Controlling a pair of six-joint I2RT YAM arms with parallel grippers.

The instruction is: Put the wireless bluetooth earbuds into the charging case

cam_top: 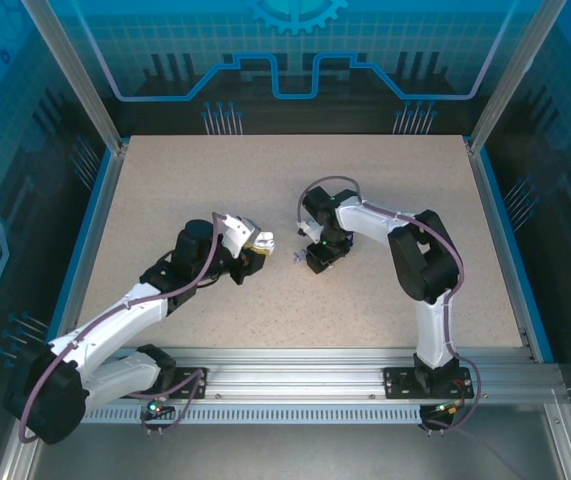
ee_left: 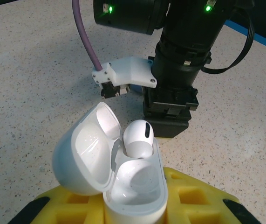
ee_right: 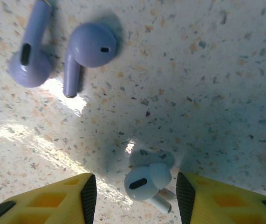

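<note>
The left claw (cam_top: 262,243) is clamping the open charging case (ee_left: 135,196); the right claw (ee_right: 135,196) is hovering half-open, straddling a white earbud (ee_right: 146,183).

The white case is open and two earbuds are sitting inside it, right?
No. The case is open, but just one earbud sits inside it; the socket next to it is empty. The left wrist view shows this.
</note>
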